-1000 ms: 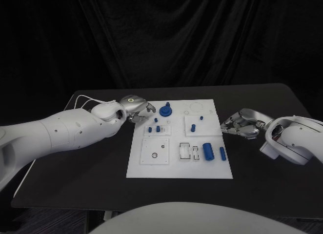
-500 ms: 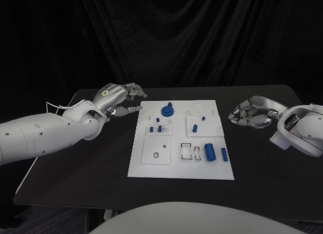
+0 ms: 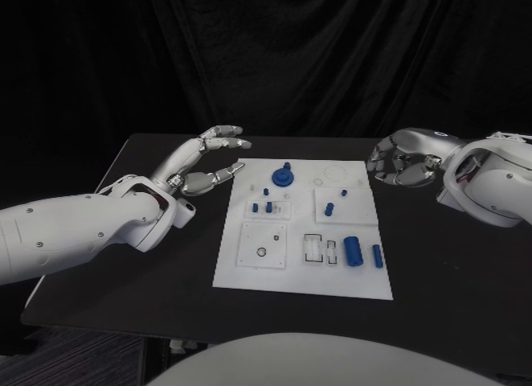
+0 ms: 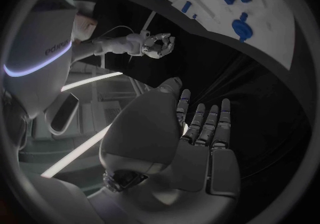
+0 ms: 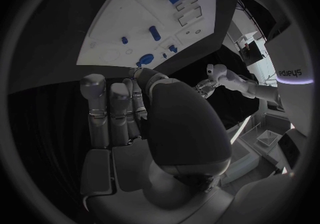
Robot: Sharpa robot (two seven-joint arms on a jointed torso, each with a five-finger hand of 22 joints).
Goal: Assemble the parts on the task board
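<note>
Head view: task board (image 3: 303, 269) on black table (image 3: 139, 265).

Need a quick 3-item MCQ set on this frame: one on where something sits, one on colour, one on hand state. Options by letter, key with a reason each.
1. Where is the round knobbed part?
A. at the board's far edge
B. at the board's near edge
C. on the bare table

2. What colour are the parts?
A. red
B. blue
C. yellow

3. What is the left hand doing?
A. gripping a part
B. pressing on the board
C. holding nothing, fingers apart, off the board's left side

Key:
1 A: the round knobbed part stands at the far end of the task board.
2 B: the large cylinder and its neighbours are blue on the white plate.
3 C: the left hand is raised beside the board, with nothing between its fingers.
</note>
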